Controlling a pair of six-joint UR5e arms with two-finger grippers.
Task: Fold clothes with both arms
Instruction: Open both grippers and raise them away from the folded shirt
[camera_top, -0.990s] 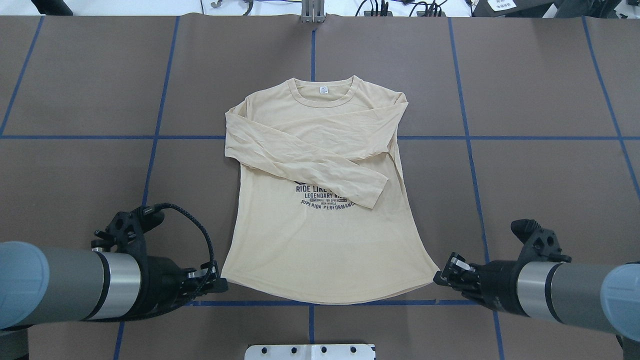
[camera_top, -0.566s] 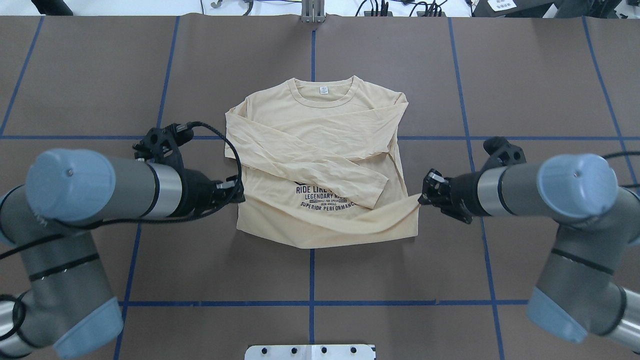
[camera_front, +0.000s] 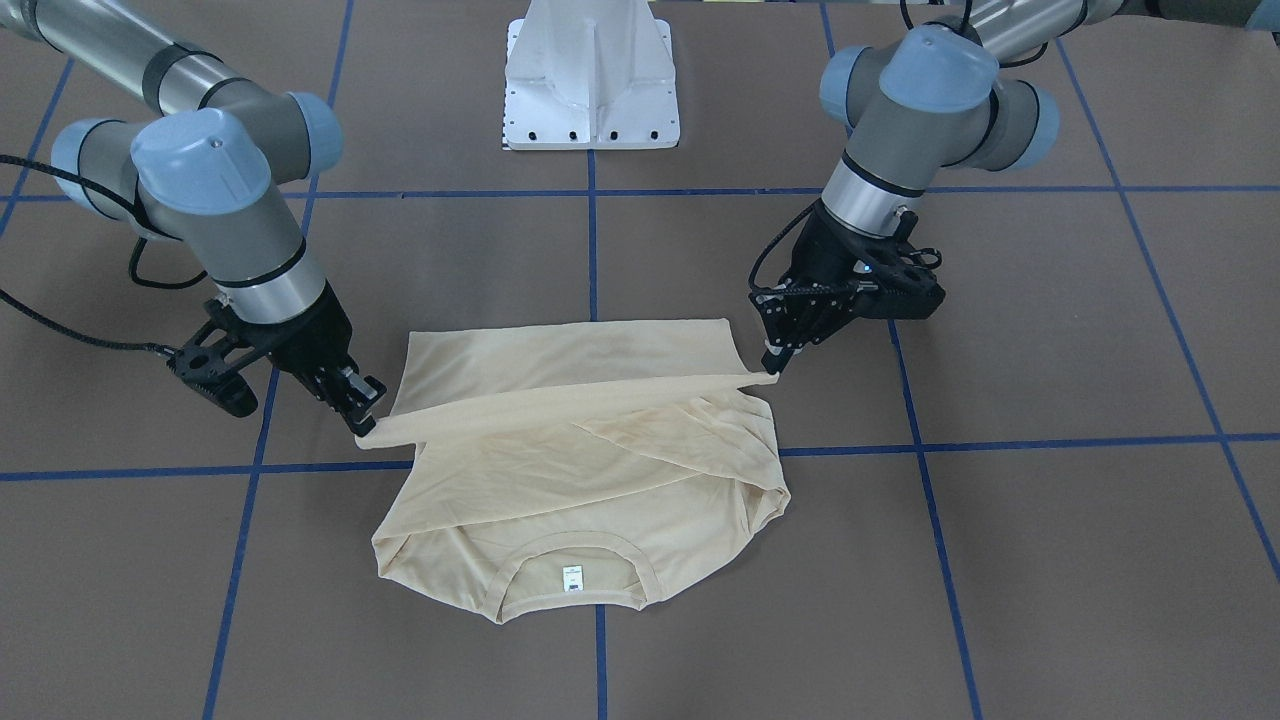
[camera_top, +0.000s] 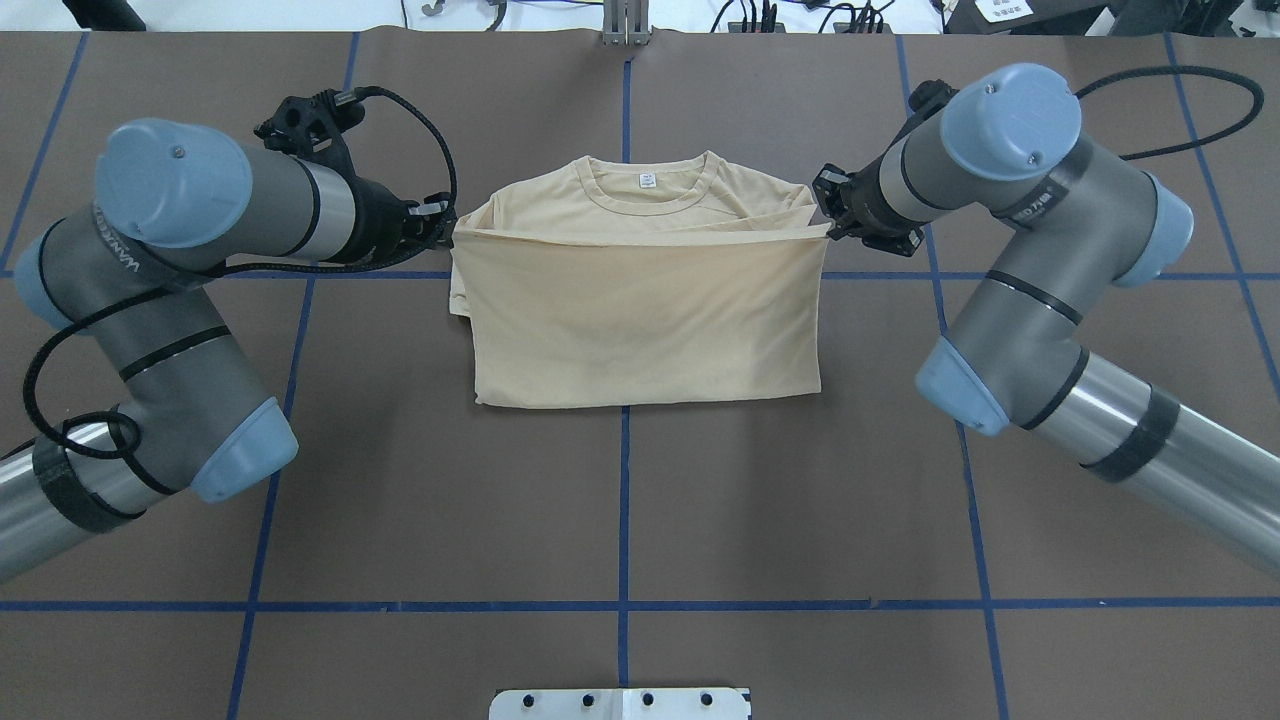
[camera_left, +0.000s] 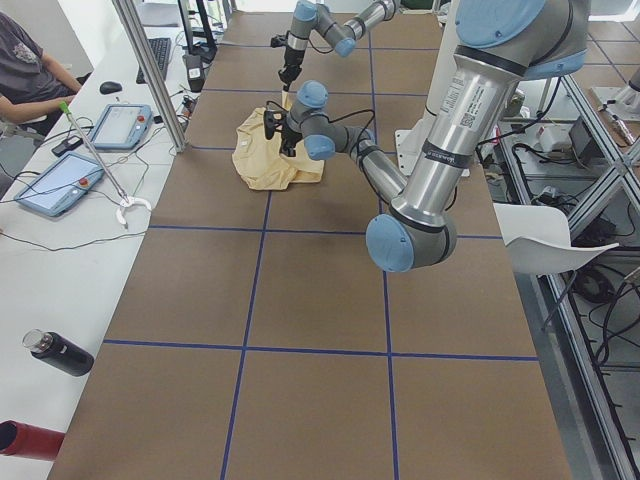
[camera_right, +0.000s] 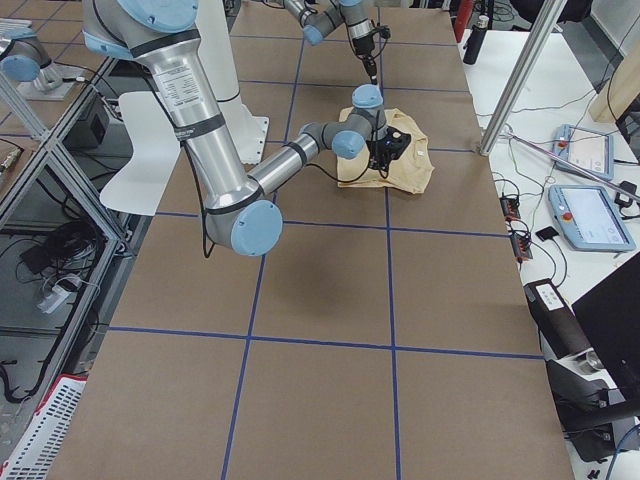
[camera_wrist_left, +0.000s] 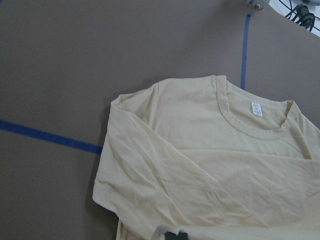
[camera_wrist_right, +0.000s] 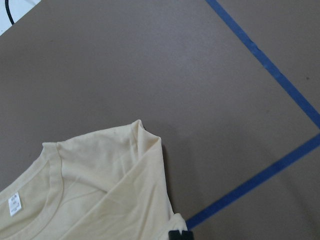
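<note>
The beige T-shirt (camera_top: 640, 320) lies in the middle of the table, its lower half folded up over the crossed sleeves, so the print is hidden. The collar (camera_top: 645, 190) with its white label still shows at the far edge. My left gripper (camera_top: 445, 228) is shut on the hem's left corner and my right gripper (camera_top: 828, 222) on its right corner. They hold the hem taut just above the chest. In the front-facing view the left gripper (camera_front: 772, 368) and right gripper (camera_front: 362, 425) stretch the hem across the T-shirt (camera_front: 580, 480). The left wrist view shows the T-shirt's collar end (camera_wrist_left: 210, 155), and so does the right wrist view (camera_wrist_right: 100, 190).
The white pedestal (camera_front: 590, 70) stands at the robot's side of the table. Blue tape lines (camera_top: 624, 500) grid the brown surface. A side desk holds tablets (camera_left: 60, 180) and a dark bottle (camera_left: 60, 352), with a seated person at its far end.
Both grippers carried the hem from the table's near side up and over the shirt toward the collar. The print is now covered.
</note>
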